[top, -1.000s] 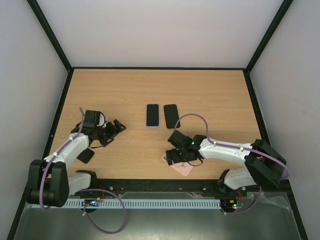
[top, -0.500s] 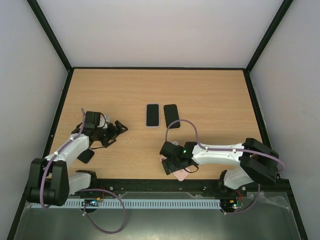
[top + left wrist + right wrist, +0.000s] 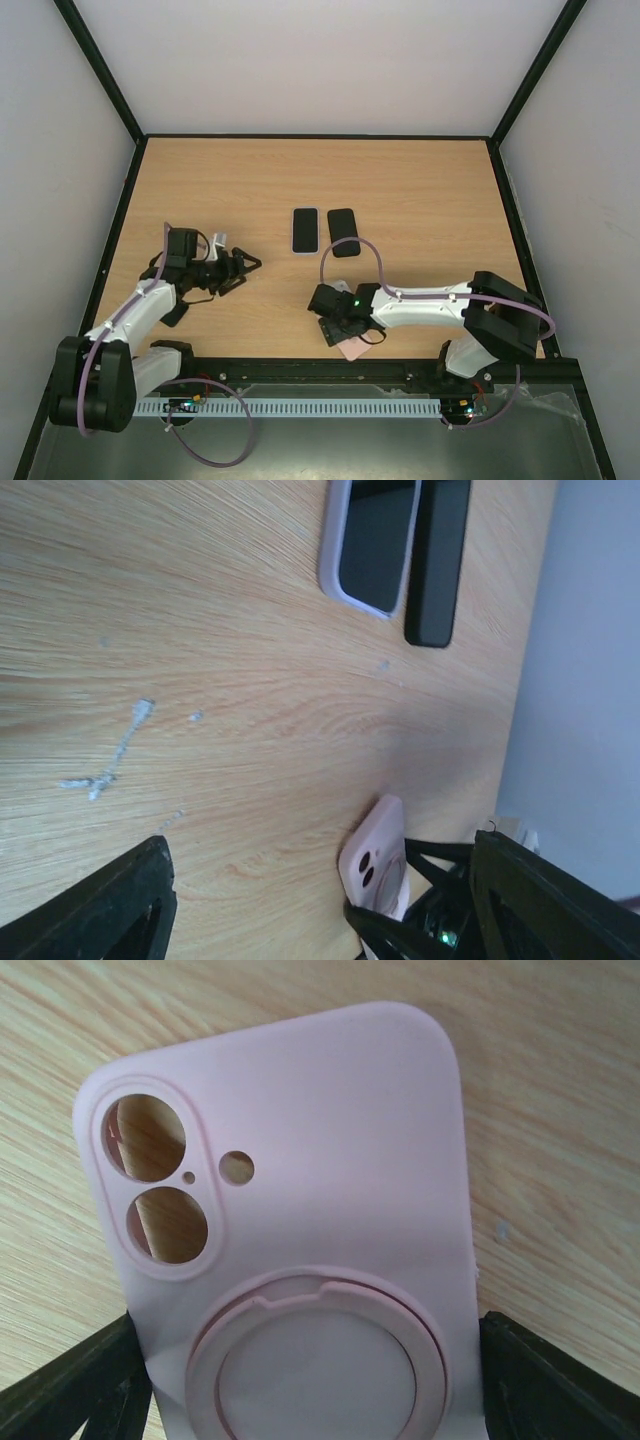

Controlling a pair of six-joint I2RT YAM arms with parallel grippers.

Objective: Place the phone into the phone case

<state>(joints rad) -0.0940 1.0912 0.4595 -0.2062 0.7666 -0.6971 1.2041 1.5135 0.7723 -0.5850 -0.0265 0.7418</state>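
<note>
- The bench (image 3: pixel 420 190) is pale wood grain, boxed in by a black frame (image 3: pixel 320 136), with plain pale walls (image 3: pixel 300 60) on 3 sides.
- Faint whitish scuffs (image 3: pixel 120 750) mark the wood in the left wrist view.
- 2 phones lie side by side mid-bench, just apart: a black phone (image 3: pixel 343 232) and, on its left, a pale-rimmed phone (image 3: pixel 305 231).
- The pink phone case (image 3: pixel 320 1160) is at the near edge, well apart from both phones. Its back, with a ring and 2 camera cut-outs, faces the right wrist camera.
- The right hand (image 3: pixel 333 322) holds the case, 1 finger against each long side.
- The left hand (image 3: pixel 245 268) is spread wide with nothing between its fingers, left of the phones.
</note>
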